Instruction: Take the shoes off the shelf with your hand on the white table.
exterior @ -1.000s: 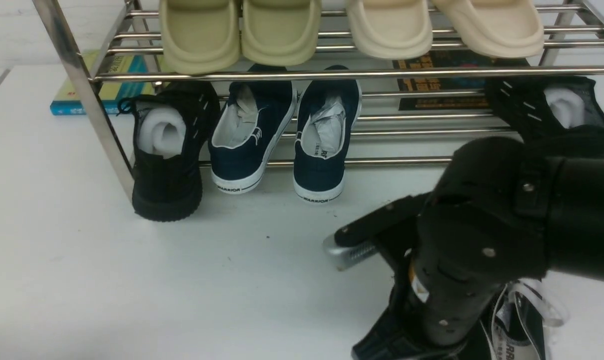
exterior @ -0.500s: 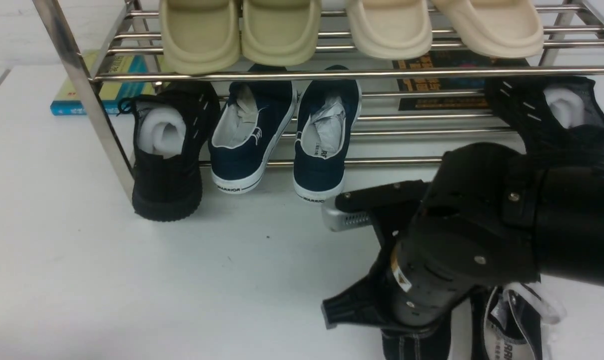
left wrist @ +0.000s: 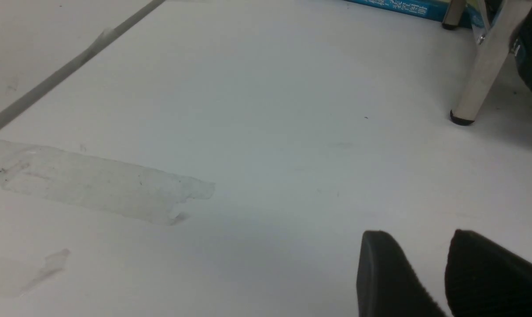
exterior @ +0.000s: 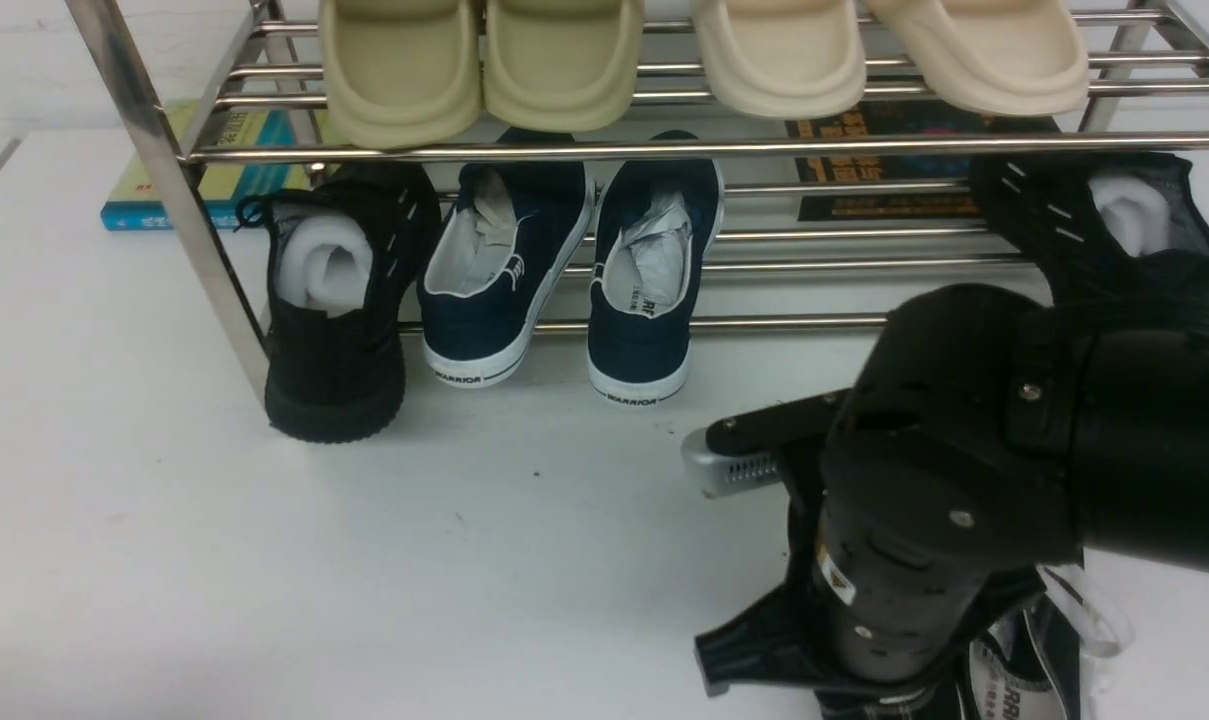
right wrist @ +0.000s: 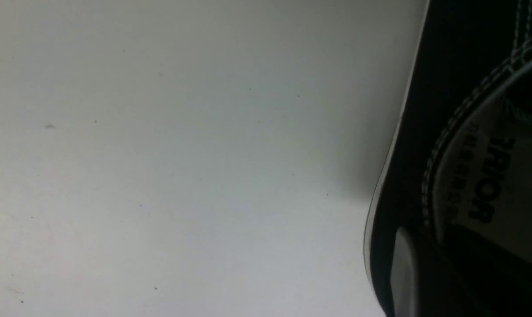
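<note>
Setting a shoe (exterior: pixel 1014 680) on the smooth table (exterior: pixel 264 560), off the chrome shelf (exterior: pixel 564 150), looks the step in hand: right gripper (right wrist: pixel 428 264) sits at its stitched canvas collar, jaws pinching or free I cannot tell; left gripper (left wrist: pixel 428 273) gapes empty. Next calls for a straight lift clear of loose laces (exterior: pixel 1099 615)

Cream slides (exterior: pixel 400 70), navy slip-ons (exterior: pixel 484 320), knit shoes (exterior: pixel 334 365), book (exterior: pixel 136 208)
</note>
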### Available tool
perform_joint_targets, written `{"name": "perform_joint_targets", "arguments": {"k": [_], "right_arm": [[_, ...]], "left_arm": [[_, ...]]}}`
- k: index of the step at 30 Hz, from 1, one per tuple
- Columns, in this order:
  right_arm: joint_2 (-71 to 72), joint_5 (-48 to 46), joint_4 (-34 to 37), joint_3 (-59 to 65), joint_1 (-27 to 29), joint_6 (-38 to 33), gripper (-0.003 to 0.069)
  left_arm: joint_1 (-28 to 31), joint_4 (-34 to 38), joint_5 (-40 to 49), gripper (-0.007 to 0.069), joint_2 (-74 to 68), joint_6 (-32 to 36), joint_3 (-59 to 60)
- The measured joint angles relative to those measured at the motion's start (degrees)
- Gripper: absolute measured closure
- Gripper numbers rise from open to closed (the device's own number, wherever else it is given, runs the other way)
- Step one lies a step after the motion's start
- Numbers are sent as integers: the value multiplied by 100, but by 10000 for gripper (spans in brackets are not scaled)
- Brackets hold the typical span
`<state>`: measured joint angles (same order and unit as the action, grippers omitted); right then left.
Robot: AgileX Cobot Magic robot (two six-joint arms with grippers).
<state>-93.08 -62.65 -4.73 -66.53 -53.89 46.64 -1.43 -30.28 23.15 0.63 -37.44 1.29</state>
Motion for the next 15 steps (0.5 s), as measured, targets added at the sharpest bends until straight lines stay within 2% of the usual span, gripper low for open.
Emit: {"name": "perform_joint_targets", "arguments": {"k": [2,4,7,10,15], "right_arm": [[0,-62,12,0,6,0,456],[0,-168,48,-14,6,-36,356],[124,-380,136,-189,6,-249,260],[426,-631,156,-487,6,-459,216],[800,-725,17,-698,6,-507,209]], "left_arm": [[0,1,0,382,0,0,0],[0,1,0,382,0,0,0],[0,1,0,382,0,0,0],[0,1,0,382,0,0,0],[0,-2,0,382,0,0,0]]}}
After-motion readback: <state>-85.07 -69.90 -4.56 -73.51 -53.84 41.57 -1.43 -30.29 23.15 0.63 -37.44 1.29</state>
